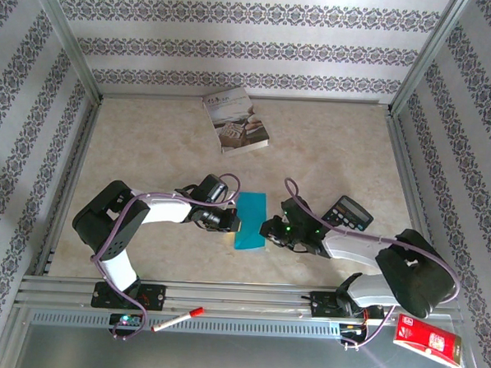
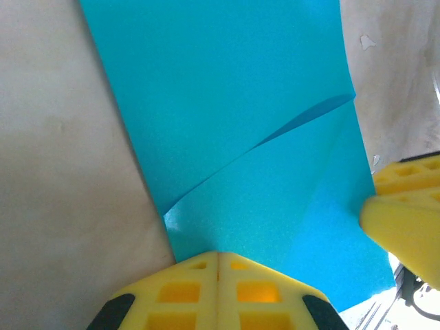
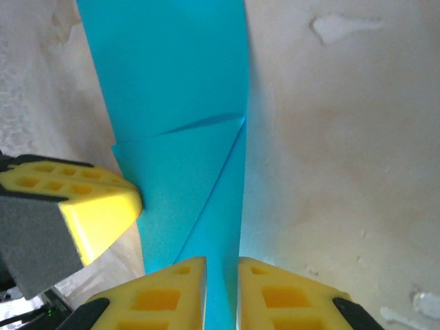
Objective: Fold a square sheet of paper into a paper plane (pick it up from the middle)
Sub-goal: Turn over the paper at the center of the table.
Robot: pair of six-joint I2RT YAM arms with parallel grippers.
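The square sheet of paper [image 1: 250, 220] is teal-blue and lies flat on the table's near middle. It is folded into a narrow strip with a triangular flap [image 2: 302, 179] turned in, the paper plane's shape at this moment. My left gripper [image 1: 233, 223] is shut, its yellow fingertips [image 2: 218, 256] together and resting on the sheet near its left edge. My right gripper [image 1: 265, 229] stands at the sheet's right edge with its jaws a narrow gap apart [image 3: 221, 265]. The edge of the sheet [image 3: 206, 137] runs under that gap. The two grippers face each other across the strip.
A grey-white printed book [image 1: 236, 120] lies at the back of the beige table [image 1: 330, 147]. A black calculator [image 1: 348, 212] sits just behind the right arm. A red marker [image 1: 177, 319] lies on the front rail, a red packet [image 1: 428, 342] at the front right.
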